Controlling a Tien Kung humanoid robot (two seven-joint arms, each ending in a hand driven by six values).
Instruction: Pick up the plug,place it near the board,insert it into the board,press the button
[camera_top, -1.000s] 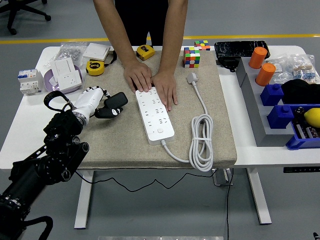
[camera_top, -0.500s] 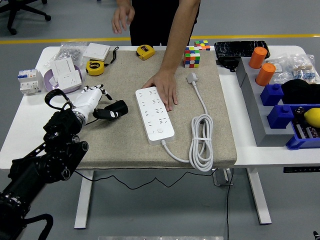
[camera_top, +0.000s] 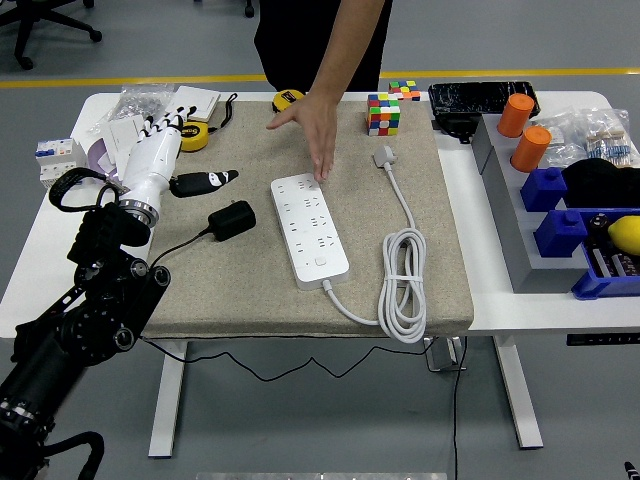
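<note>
The black plug (camera_top: 232, 219) lies on the beige mat (camera_top: 250, 290), just left of the white power strip (camera_top: 310, 228), and its thin black cable runs off to the left. My left hand (camera_top: 165, 150) is raised above the mat's far-left corner, apart from the plug, with its fingers (camera_top: 158, 122) spread and its dark thumb pointing right. It holds nothing. The strip's button (camera_top: 320, 262) sits near its front end. A person's hand (camera_top: 314, 125) hovers open over the strip's far end. My right arm is out of view.
The strip's own white cable lies coiled (camera_top: 403, 285) at the mat's right, its plug (camera_top: 385, 156) further back. A Rubik's cube (camera_top: 383, 113), yellow tape measures (camera_top: 190, 136) and white sockets (camera_top: 130, 140) line the back. Blue bins (camera_top: 590, 240) and orange cylinders (camera_top: 530, 147) stand right.
My left hand let go of the black plug, which now lies on the mat, then rose back and to the left. The person's hands came off the strip; one stays over it.
</note>
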